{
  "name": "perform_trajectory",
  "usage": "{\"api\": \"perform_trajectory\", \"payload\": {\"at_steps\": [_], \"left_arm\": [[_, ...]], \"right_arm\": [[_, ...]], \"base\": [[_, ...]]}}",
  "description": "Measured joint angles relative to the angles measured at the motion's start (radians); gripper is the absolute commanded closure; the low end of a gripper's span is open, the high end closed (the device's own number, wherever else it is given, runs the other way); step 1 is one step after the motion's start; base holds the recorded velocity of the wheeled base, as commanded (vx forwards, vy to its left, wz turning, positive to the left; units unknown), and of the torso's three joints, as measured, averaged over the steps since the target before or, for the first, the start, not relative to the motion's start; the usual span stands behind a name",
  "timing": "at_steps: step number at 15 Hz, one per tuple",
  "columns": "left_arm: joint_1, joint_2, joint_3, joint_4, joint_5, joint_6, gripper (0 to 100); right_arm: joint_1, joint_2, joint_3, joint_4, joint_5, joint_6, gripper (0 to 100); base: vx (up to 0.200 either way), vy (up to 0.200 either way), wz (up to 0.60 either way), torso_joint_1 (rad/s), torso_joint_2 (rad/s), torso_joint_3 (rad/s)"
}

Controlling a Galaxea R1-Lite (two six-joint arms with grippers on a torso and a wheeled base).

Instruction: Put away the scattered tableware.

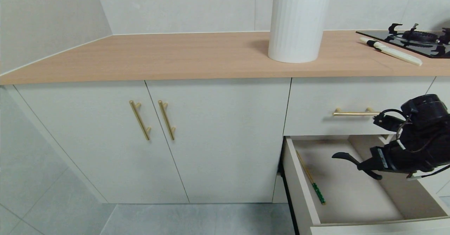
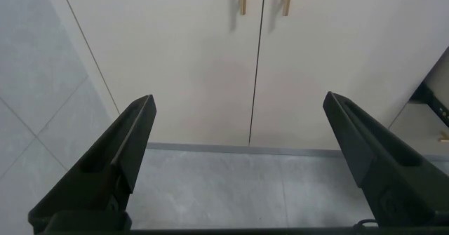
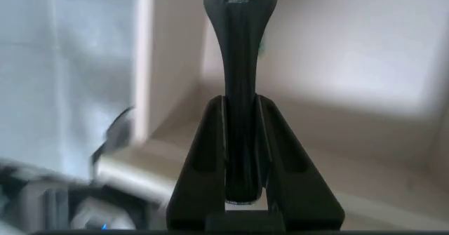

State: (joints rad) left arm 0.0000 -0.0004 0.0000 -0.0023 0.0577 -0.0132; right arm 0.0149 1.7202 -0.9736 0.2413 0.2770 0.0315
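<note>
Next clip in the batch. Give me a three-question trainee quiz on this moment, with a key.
1. True or false: the drawer holding the chopsticks is open.
2. Fill in: the left gripper has its jaws ____.
3. What holds the black utensil above the drawer? A) the left gripper B) the right gripper C) nothing, it lies inside

Key: 1 true; 2 open; 3 B.

A domestic kitchen.
A wooden countertop (image 1: 175,57) carries a black gas hob (image 1: 418,40) with a knife (image 1: 390,51) beside it; below are white cabinet doors (image 1: 211,140) with brass handles (image 1: 140,119) and an open drawer (image 1: 302,193) holding chopsticks (image 1: 311,180).
</note>
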Motion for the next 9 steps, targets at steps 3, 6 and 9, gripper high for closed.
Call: {"api": "perform_trajectory", "payload": {"at_steps": [3, 6, 9], "left_arm": [[0.0, 0.0, 0.0, 0.0, 0.0, 0.0, 0], [0.0, 0.0, 0.0, 0.001, 0.0, 0.0, 0], [0.0, 0.0, 0.0, 0.001, 0.0, 0.0, 0]], "right_arm": [[0.043, 0.123, 0.0, -0.15, -0.134, 0.026, 100], [0.079, 0.289, 0.002, -0.274, -0.214, 0.047, 100], [0.089, 0.412, 0.026, -0.457, -0.228, 0.05, 100]], "base": [[0.0, 0.0, 0.0, 0.0, 0.0, 0.0], [0.0, 0.0, 0.0, 0.0, 0.0, 0.0], [0.0, 0.0, 0.0, 0.0, 0.0, 0.0]]}}
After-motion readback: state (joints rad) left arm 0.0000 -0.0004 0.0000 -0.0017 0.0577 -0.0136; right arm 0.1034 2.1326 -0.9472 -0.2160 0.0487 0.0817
